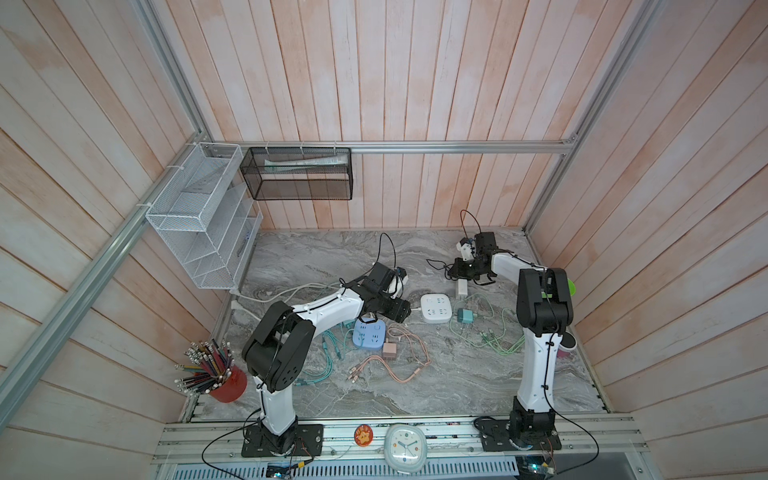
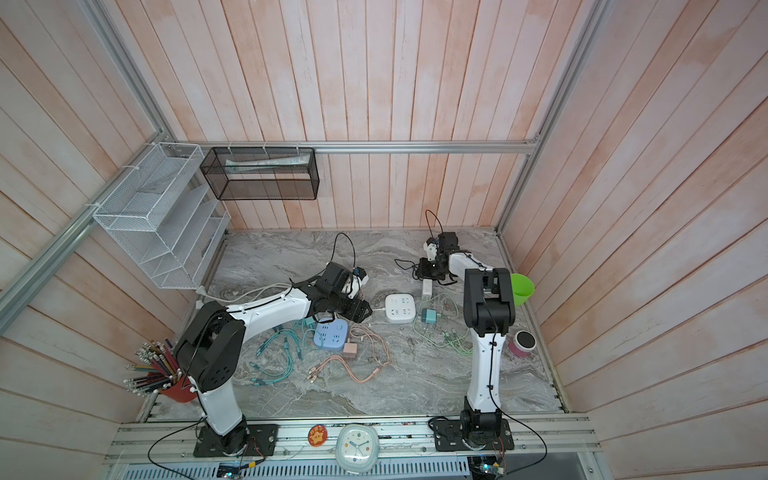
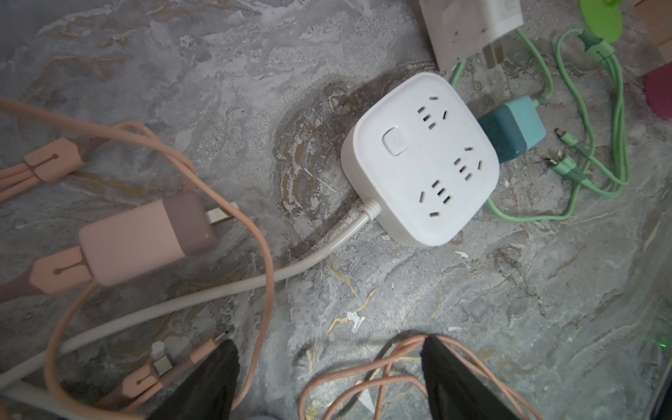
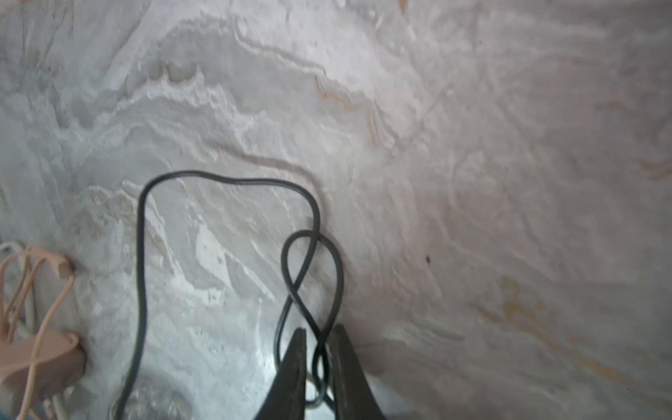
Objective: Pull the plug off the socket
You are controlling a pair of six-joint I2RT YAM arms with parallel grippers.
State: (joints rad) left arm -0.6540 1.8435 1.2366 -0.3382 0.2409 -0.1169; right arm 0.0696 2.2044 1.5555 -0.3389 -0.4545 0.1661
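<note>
On the marble table [image 1: 457, 374] we found the white socket [image 3: 422, 156] plug-free, so pulling looked done; left claw [image 3: 329, 345] released, right claw [image 4: 320, 329] clenched on black cable [image 4: 142, 254].

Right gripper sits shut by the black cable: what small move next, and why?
Probably lift the right gripper straight up, slowly. The white socket shows all three outlets empty, so unplugging looks done, but the black cable loops between its fingers and could drag along.
</note>
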